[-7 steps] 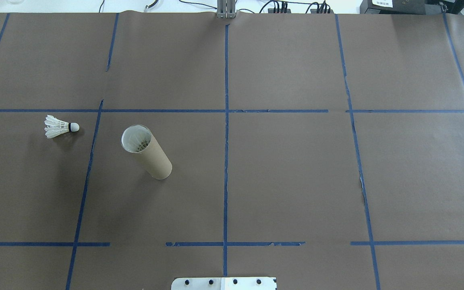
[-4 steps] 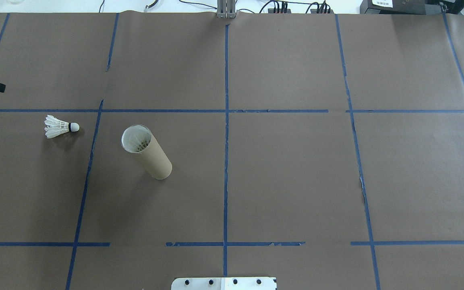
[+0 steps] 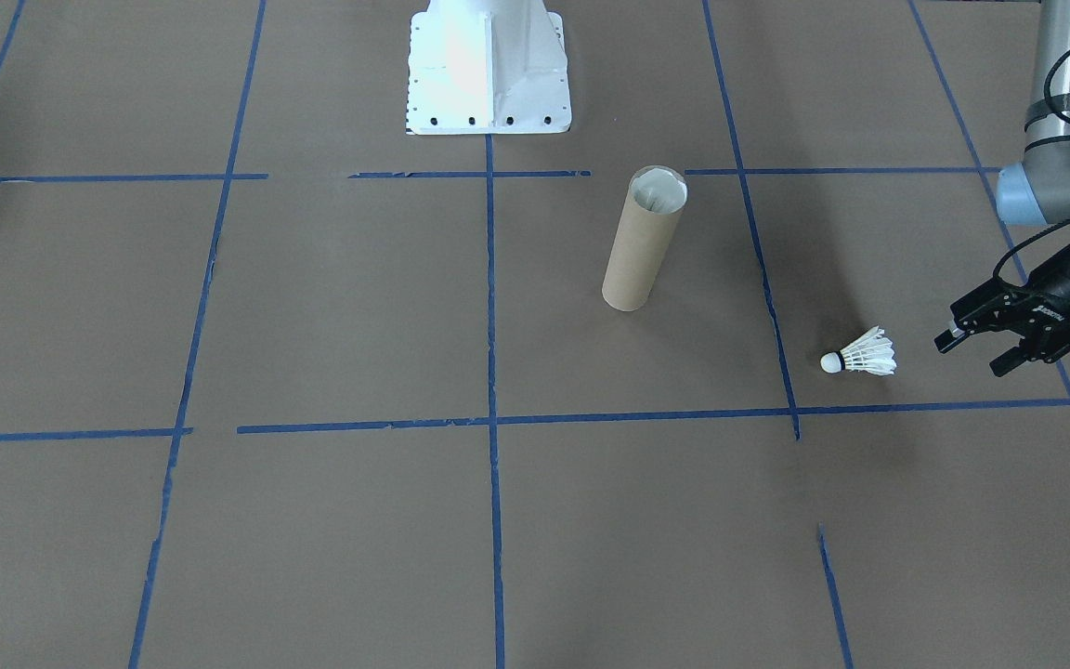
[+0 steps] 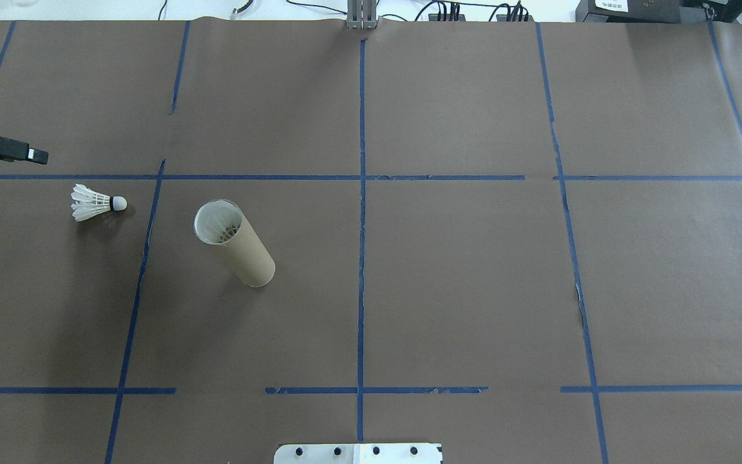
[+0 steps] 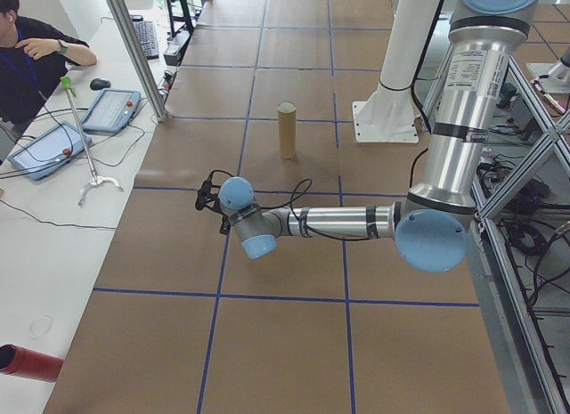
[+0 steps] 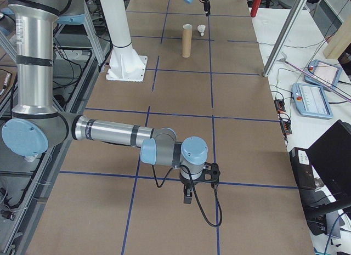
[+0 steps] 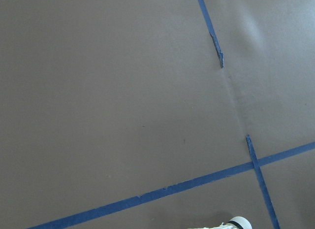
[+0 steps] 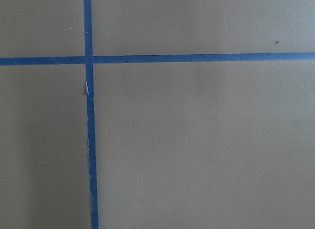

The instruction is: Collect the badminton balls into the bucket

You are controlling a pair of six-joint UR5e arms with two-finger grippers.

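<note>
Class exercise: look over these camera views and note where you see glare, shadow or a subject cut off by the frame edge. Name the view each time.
Exterior front-facing: the white pedestal base is washed out by glare. Overhead exterior: a soft shadow lies on the paper just below the shuttlecock. Left wrist view: the shuttlecock is cropped by the bottom edge. Right wrist view: evenly lit, only tape lines.

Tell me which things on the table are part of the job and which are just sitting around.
Part of the job: shuttlecock, cardboard tube, left gripper.
Just sitting around: white pedestal base, blue tape lines.
</note>
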